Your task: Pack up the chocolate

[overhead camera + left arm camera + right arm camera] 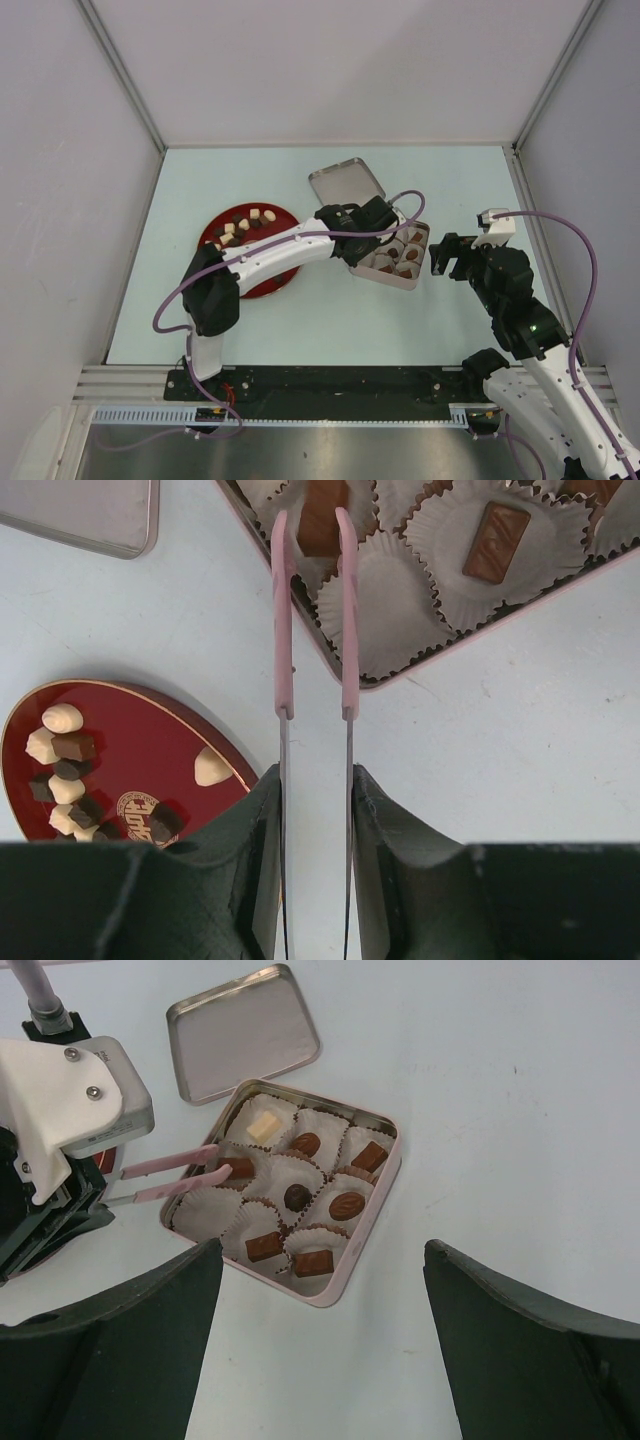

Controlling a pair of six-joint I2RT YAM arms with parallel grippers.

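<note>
Well along: eight crinkled white paper cups in the square metal tin (pixel 328 1298) filled, mostly with glossy brown moulded pieces, plus one cream-white square (pixel 262 1128). One brown bar (pixel 322 520) below the left arm's thin pink fingers (pixel 283 630), in a middle-row cup; one cup bare. Right arm's dark fingers (pixel 530 1350) spread wide, holding nothing, near the tin. Still to pack: small dark and cream chocolates (pixel 72 746) on the round red plate (pixel 130 740)

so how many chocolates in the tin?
8 chocolates in the tin: three nearest the lid, three mid-row (one below left end effector), two in the last row; corner cup empty.
</note>
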